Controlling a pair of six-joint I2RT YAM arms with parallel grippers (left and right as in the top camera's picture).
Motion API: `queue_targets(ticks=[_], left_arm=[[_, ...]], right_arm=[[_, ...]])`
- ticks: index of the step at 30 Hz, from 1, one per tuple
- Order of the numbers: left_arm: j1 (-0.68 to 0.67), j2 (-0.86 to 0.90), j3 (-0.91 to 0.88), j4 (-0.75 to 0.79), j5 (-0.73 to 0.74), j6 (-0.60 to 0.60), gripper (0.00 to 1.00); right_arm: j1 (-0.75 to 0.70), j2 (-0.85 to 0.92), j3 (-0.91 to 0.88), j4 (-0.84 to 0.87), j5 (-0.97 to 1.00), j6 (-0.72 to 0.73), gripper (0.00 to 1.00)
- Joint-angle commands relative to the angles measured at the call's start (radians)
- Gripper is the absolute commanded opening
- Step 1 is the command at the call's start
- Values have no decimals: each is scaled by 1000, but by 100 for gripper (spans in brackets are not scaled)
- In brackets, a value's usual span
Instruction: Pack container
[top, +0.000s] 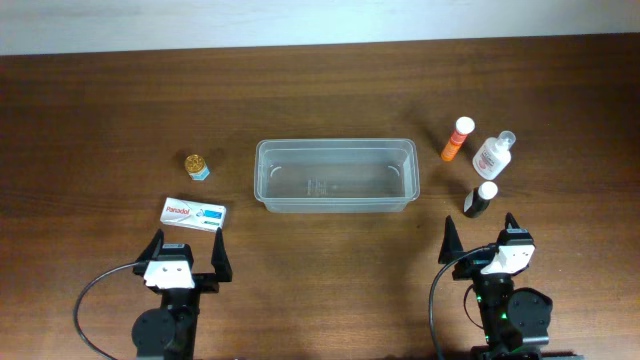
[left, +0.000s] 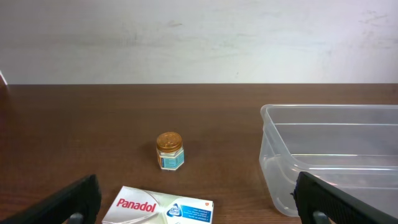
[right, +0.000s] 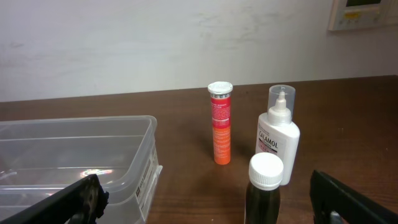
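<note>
The clear plastic container (top: 335, 175) sits empty at the table's middle; it shows in the left wrist view (left: 329, 155) and the right wrist view (right: 74, 155). A white Panadol box (top: 194, 213) (left: 165, 207) lies in front of my open left gripper (top: 188, 257) (left: 199, 211). A small gold-lidded jar (top: 197, 165) (left: 170, 151) stands beyond it. A dark bottle with a white cap (top: 480, 198) (right: 264, 190) stands right before my open right gripper (top: 480, 238) (right: 211, 211). An orange tube (top: 458, 138) (right: 221, 123) and a white Calamol bottle (top: 493, 154) (right: 278, 137) stand behind.
The brown wooden table (top: 100, 110) carries everything. A pale wall (left: 186, 37) rises behind its far edge, with a wall panel (right: 364, 14) at the upper right.
</note>
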Motion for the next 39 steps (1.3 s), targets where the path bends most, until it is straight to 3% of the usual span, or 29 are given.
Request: queue_targets(ticks=[1,23,28,34,39], left_arm=[[-3,-8,-9,5,5,15,99],[-3,-8,-9,5,5,16,99],[-3,-8,-9,5,5,15,99],[-3,-8,-9,5,5,15,99],[-3,-8,-9,5,5,15,99]], right_arm=[[-6,-11,-7,-3,2,1,98],[-6,-11,-7,4,2,2,98],[-6,-10,9,18,-36,58,98],[-6,36,146,-69,-85,57,98],[-6,225,375,-190,-85,29,98]])
